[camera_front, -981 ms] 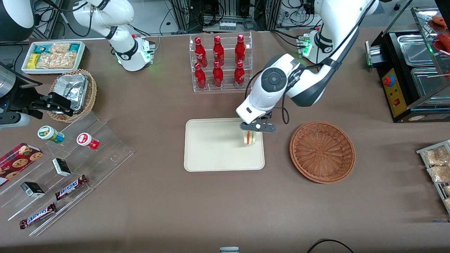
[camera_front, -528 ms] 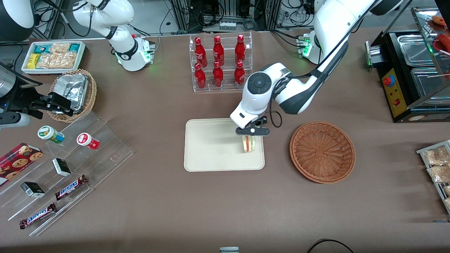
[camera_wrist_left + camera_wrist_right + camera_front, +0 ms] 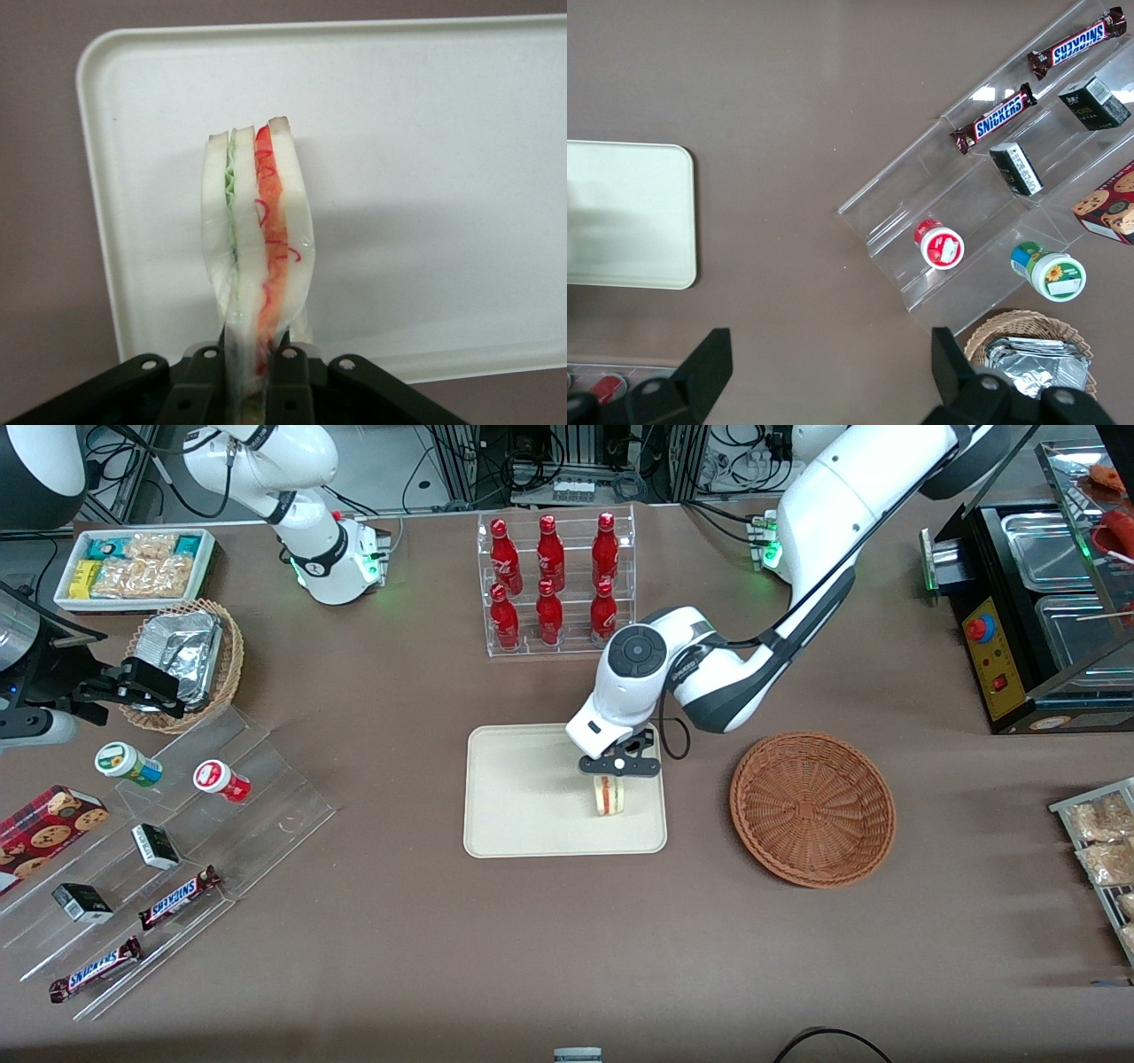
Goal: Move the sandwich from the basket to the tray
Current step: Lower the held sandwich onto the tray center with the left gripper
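The tray point(image 3: 532, 815) lies flat on the brown worktop point(image 3: 567, 939), nearer the front camera than the clear rack of red bottles point(image 3: 554, 584). Over the part of the tray closest to the basket hangs the gripper point(image 3: 619, 768), its jaws closed tight on the sandwich point(image 3: 609, 795). The wedge is pinched at one end between the black fingers point(image 3: 285, 376) and stands on edge, its pale bread slices upright with the green and red-pink filling showing between them. In the wrist view the sandwich point(image 3: 255, 239) is over the tray point(image 3: 425, 133); whether it touches the tray's surface cannot be told. Beside the tray, toward the working arm's end of the worktop, sits the reddish-brown wicker basket point(image 3: 812, 808), apart from the tray's rim, with nothing in it
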Controlling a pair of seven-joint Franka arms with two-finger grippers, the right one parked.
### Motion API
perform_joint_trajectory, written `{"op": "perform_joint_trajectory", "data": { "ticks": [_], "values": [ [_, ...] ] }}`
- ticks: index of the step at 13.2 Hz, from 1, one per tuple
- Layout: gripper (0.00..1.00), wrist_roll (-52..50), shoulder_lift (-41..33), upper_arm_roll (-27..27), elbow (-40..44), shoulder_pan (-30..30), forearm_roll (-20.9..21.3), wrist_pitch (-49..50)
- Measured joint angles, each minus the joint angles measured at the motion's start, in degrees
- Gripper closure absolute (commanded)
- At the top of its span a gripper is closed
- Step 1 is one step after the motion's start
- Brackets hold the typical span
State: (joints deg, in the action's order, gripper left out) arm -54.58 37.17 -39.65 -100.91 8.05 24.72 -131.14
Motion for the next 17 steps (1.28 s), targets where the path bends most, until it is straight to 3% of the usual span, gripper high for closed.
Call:
{"op": "perform_joint_trajectory", "data": {
  "ticks": [6, 17],
  "values": [
    [1.0, 0.31, 1.46, 0.01, 0.17, 2.09, 3.59, -0.29],
    [1.0, 3.73, 2.48, 2.25, 0.96, 1.92, 3.78, 0.36]
  ]
}}
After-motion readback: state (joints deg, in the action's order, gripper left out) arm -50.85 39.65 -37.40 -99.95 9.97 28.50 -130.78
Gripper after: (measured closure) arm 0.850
